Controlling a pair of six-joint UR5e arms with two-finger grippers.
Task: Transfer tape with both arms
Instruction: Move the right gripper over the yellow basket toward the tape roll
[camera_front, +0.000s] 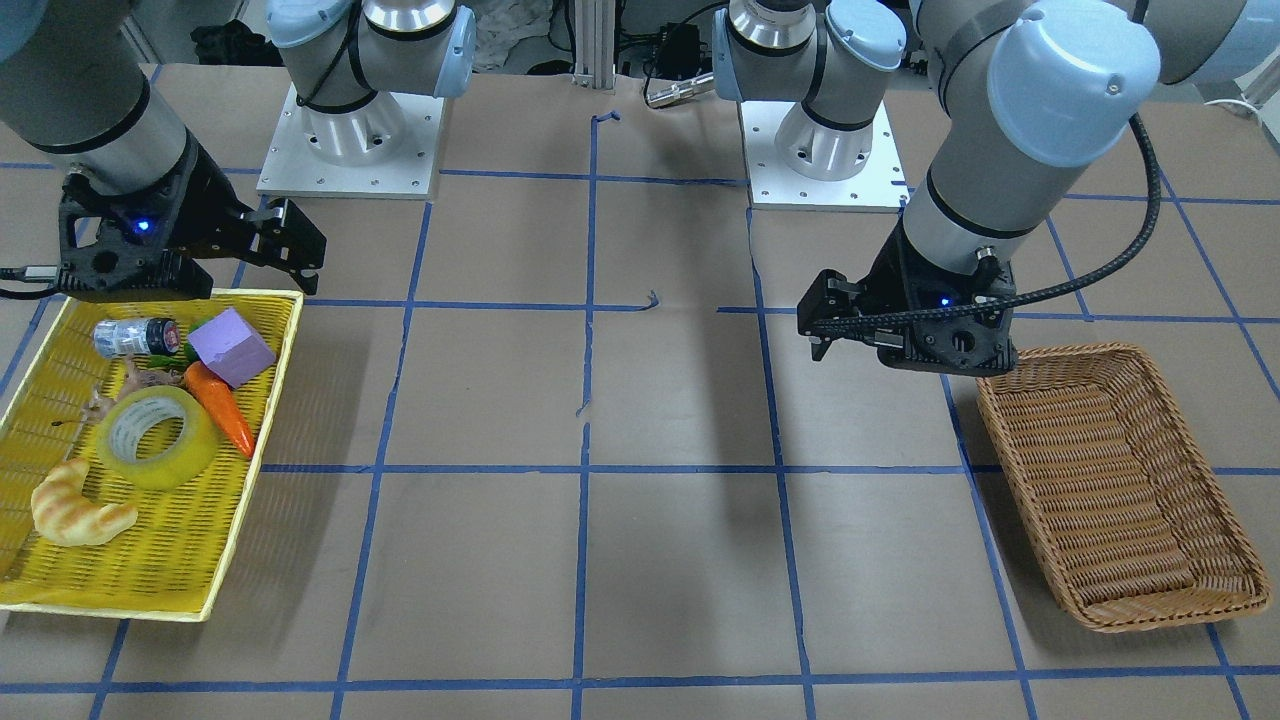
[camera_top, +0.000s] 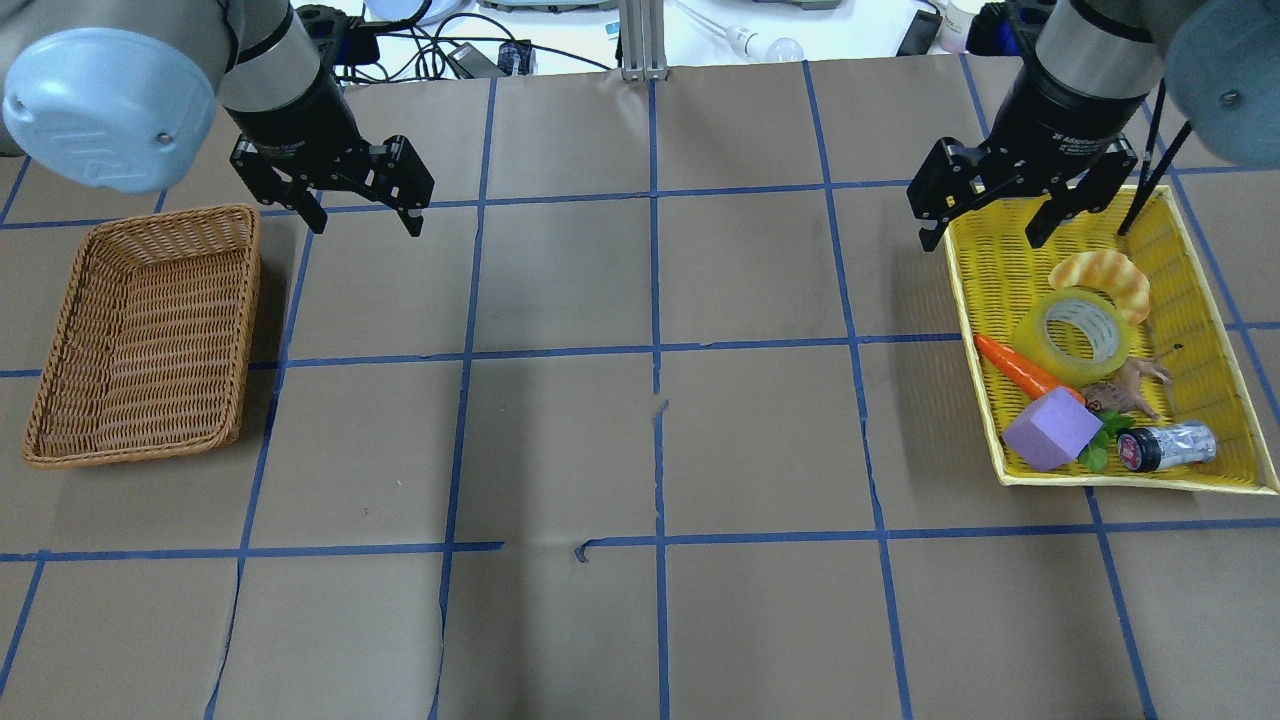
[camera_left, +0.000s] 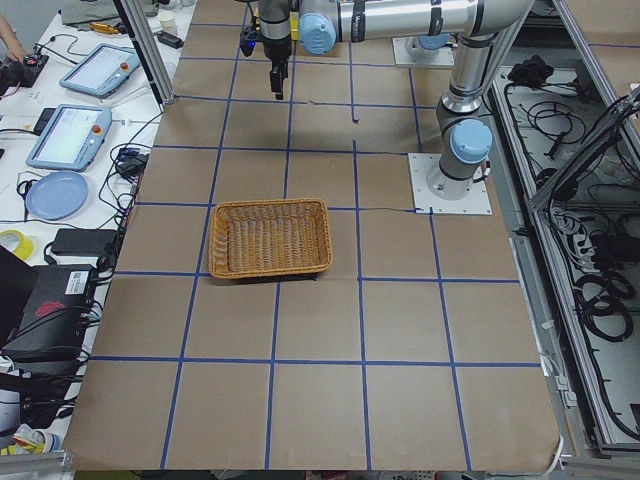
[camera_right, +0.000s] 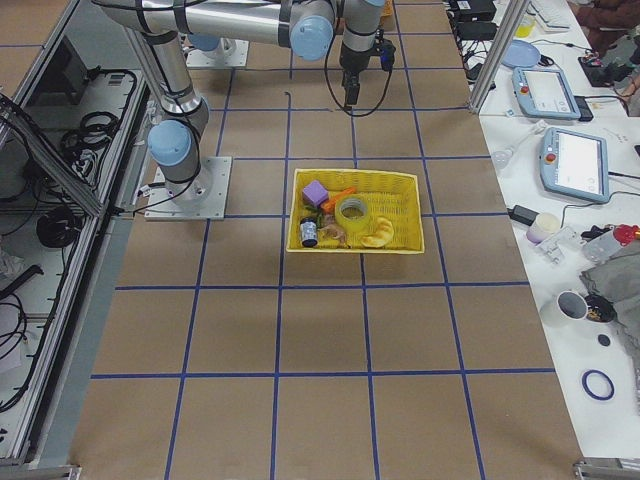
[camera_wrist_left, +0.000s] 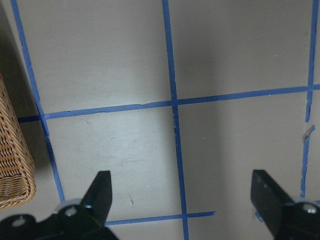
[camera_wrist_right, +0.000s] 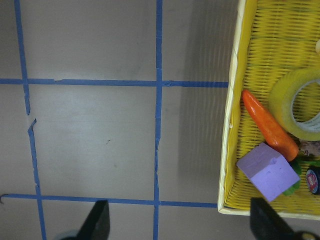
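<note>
The tape (camera_top: 1072, 336) is a yellow translucent roll lying flat in the yellow basket (camera_top: 965, 330). It also shows in the front view (camera_front: 158, 437), the right side view (camera_right: 352, 211) and the right wrist view (camera_wrist_right: 300, 105). My right gripper (camera_top: 980, 240) is open and empty, hovering over the basket's far left corner, apart from the tape. Its fingertips frame bare table in the right wrist view (camera_wrist_right: 178, 210). My left gripper (camera_top: 367, 222) is open and empty above the table, just right of the wicker basket (camera_top: 250, 300). Its wrist view (camera_wrist_left: 181, 185) shows table and the wicker basket's edge.
In the yellow basket with the tape lie a croissant (camera_top: 1100, 275), an orange toy carrot (camera_top: 1020, 368), a purple block (camera_top: 1050, 430) and a small can (camera_top: 1165, 445). The wicker basket holds nothing. Blue tape lines grid the brown table.
</note>
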